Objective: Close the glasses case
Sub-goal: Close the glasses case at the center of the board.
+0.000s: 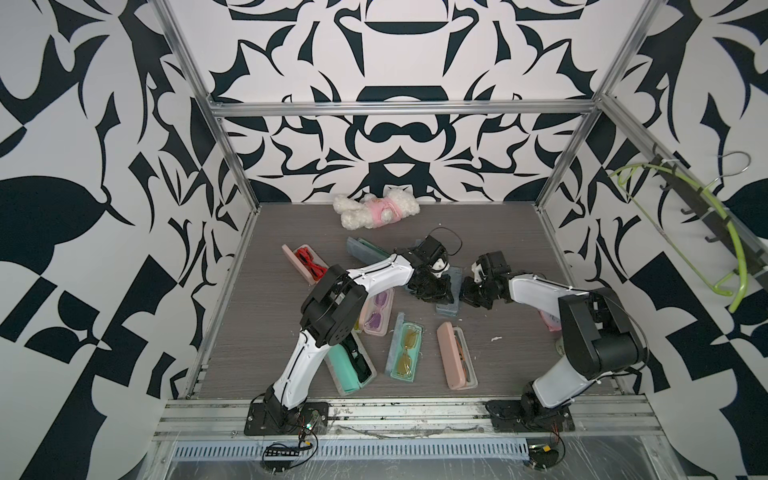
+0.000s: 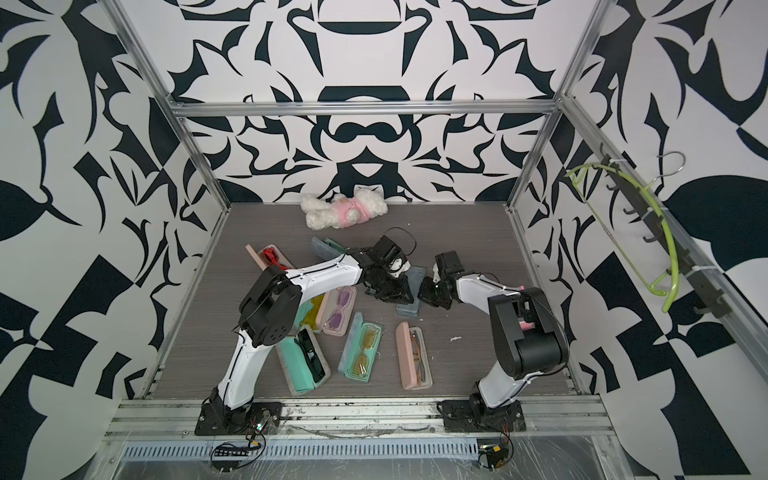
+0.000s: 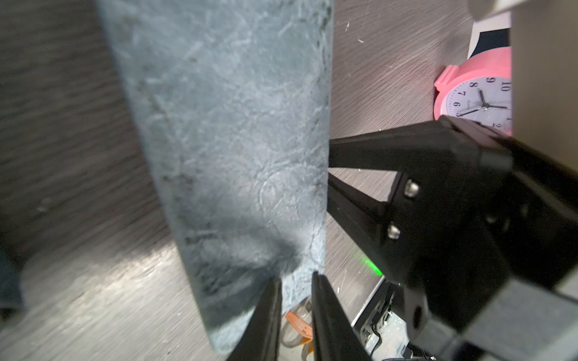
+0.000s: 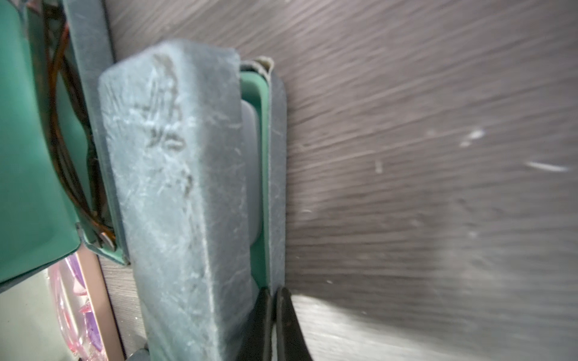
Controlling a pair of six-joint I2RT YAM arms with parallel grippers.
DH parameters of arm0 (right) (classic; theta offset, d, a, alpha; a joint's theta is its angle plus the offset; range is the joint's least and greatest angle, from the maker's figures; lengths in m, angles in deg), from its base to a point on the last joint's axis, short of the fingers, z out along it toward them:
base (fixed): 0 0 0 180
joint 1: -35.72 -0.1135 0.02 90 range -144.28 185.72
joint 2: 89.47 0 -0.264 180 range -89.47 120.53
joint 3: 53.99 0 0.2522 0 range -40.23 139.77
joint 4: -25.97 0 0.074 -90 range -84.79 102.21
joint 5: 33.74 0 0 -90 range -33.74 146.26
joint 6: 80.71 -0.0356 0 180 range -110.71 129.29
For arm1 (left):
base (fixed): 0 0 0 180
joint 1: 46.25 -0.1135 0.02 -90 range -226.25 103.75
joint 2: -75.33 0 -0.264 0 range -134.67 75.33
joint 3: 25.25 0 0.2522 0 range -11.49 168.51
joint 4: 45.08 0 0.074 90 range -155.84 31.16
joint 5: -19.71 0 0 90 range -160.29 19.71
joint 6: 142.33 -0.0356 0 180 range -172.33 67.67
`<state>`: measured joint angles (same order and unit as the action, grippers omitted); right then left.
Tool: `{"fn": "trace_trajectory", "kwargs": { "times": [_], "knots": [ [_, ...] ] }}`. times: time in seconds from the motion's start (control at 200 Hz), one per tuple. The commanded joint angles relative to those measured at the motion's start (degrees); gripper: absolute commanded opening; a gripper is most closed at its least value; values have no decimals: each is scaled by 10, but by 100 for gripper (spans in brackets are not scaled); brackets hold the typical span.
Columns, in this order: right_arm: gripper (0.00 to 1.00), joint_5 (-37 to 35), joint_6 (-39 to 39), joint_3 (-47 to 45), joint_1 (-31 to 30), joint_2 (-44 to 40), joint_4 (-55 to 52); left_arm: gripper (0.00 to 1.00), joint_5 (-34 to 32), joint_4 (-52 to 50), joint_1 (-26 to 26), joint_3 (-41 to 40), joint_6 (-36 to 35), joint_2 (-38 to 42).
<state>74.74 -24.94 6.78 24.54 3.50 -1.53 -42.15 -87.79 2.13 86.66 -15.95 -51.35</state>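
The left arm (image 1: 291, 365) rises from its base on the front rail and leans up to a black elbow above the open cases. From there its white forearm reaches right and toward the back wall. The wrist bends down, so the left gripper (image 1: 434, 291) points at the table (image 1: 498, 365), right against the left long side of the glasses case (image 1: 448, 309). In the left wrist view its fingers (image 3: 266, 318) stand a thin slit apart over one end of the case. Whether they pinch it I cannot tell.

The grey-blue case lies flat near mid-table, between the two grippers. Its lid is down but not seated – a strip of green lining (image 4: 264, 175) shows along one long seam.

The right arm (image 1: 557, 374) climbs from its own base on the rail to a raised black elbow. Its forearm slopes left and down to the right gripper (image 1: 468, 293), which is at the case's right side. Its fingers (image 4: 259, 325) are pressed together, their tips touching the edge of the case's base – they clasp nothing that shows. A pink clock (image 3: 475, 93) lies partly under this arm.
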Motion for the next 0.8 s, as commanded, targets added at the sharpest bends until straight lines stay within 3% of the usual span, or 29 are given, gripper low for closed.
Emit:
{"fn": "trace_trajectory", "kwargs": {
  "times": [0.0, 0.29, 0.795],
  "knots": [
    [9, -3, 13, 8, 16, -33, -25, 23, -8, -14, -2, 7, -1, -13],
    [20, 40, 15, 6, 39, -54, -22, 23, -10, -17, -2, 12, -2, -28],
    [22, 92, 14, -11, 80, -65, 0, 23, -13, -20, -2, 17, -2, -41]
  ]
}}
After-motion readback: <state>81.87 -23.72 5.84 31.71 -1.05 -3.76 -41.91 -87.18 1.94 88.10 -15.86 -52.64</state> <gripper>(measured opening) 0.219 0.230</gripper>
